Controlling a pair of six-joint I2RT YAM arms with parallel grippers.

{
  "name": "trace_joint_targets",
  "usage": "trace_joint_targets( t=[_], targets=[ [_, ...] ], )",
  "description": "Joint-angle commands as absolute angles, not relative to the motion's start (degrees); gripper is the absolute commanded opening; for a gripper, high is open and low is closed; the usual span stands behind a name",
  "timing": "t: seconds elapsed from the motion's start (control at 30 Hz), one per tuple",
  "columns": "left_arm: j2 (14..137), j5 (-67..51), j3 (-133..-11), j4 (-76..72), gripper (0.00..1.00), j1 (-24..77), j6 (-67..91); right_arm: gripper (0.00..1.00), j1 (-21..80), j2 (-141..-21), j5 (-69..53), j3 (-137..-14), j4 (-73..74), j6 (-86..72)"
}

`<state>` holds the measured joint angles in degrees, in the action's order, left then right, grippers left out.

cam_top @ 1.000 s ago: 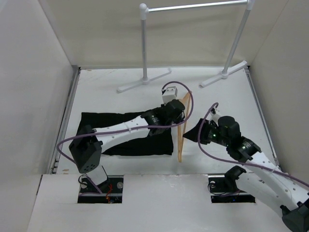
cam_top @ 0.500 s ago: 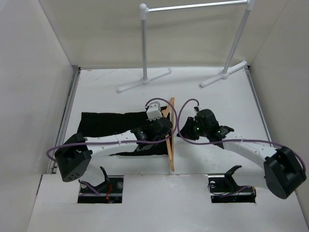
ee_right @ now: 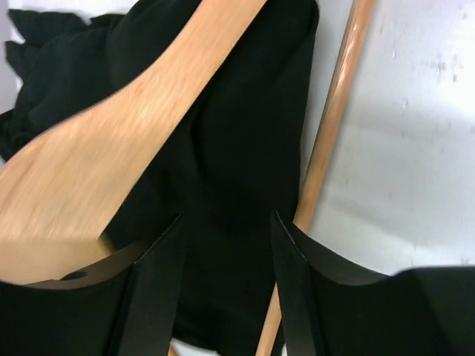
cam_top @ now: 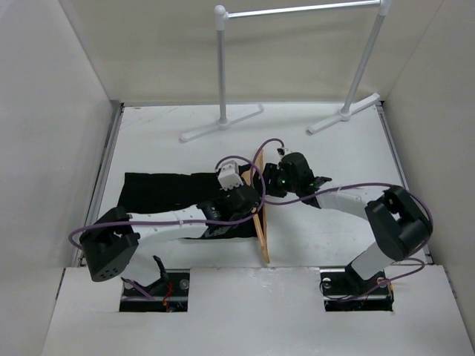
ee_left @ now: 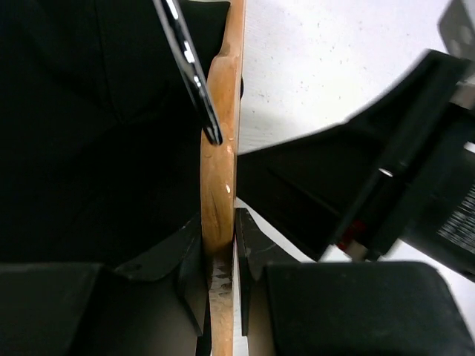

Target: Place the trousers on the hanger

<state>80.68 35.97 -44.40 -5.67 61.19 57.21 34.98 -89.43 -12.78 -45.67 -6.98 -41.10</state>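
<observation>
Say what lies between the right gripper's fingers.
The trousers lie there: black cloth fills the gap in the right gripper, shown in the right wrist view.

The trousers (cam_top: 159, 189) are seen as plain black. The hanger (cam_top: 263, 239) is coloured light tan, with wood grain shown. The bench (cam_top: 326, 148) is seen as white, the rail stand (cam_top: 221, 67) as pale grey, and the cables (cam_top: 269, 140) as purple.

Bright, soft shadows, hanger (ee_right: 111, 148) blurry nr cam

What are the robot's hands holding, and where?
The left gripper pinches the hanger by its wooden frame. The right gripper stands open at the trousers, apparently gripping nothing.
</observation>
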Motion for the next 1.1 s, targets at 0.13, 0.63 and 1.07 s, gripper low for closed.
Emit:
trace_joint_targets(
  t=[0.13, 0.63, 1.07],
  targets=[
    [80.07, 36.74, -43.68, -7.21, 0.02, 59.99, 58.18, 0.57, 35.9, -94.39, -10.98, -50.18, -9.05, -37.71],
    [75.5, 35.25, -36.75, -7.38, 0.02, 54.01, 57.13, 0.06, 32.74, -88.6, -19.51, -51.24, -8.09, -49.65],
    [67.16, 34.37, -32.08, -0.18, 0.02, 51.37, 51.69, 0.06, 21.06, -87.62, -21.97, -53.96, -1.85, -49.31]
  ],
)
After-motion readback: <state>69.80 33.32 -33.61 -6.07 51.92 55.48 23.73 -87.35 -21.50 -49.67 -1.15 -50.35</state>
